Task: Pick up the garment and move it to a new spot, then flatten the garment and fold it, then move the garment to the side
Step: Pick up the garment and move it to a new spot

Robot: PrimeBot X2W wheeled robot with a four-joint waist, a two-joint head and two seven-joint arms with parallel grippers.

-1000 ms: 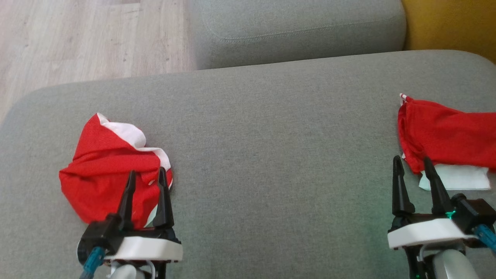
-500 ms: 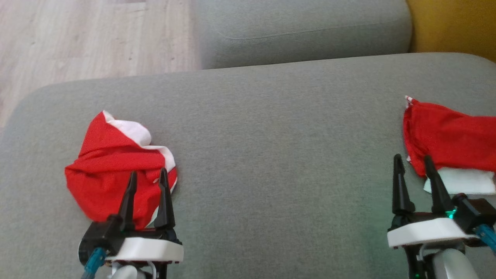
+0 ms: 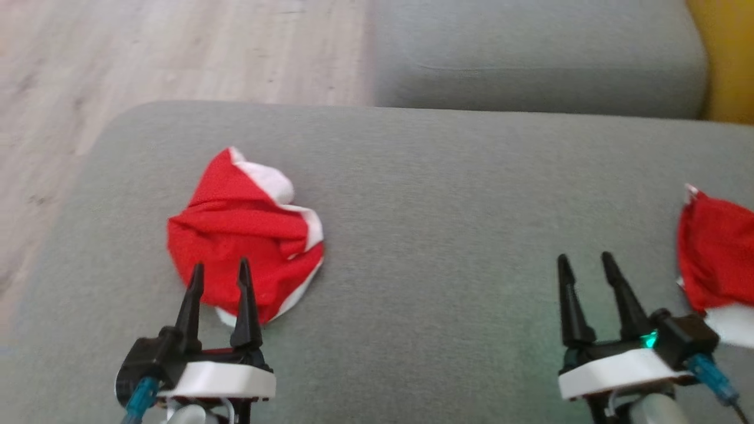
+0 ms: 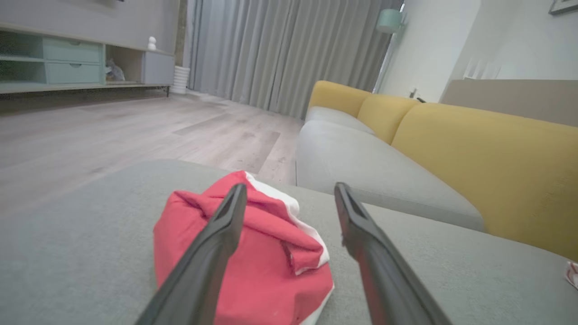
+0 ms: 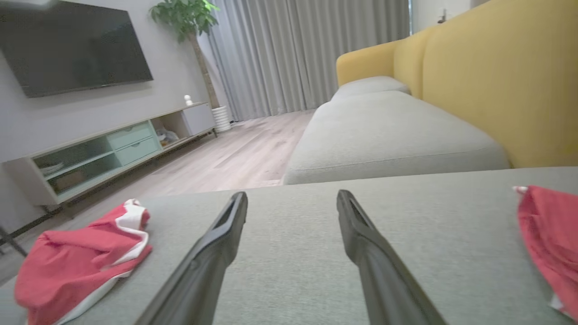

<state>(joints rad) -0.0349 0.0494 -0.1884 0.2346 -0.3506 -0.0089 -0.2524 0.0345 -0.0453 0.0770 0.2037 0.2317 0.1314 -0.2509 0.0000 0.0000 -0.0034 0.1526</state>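
Garment seen crumpled on grey cushion, left part; not yet lifted. Left gripper poised just before it, jaws spread, nothing pinched. Right gripper likewise spread, empty (second red cloth nearby). Moving, flattening, folding, setting aside judged outstanding.

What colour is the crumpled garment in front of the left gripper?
The garment is red with white trim, best in head view.

Grey-and-yellow sofa, wood floor
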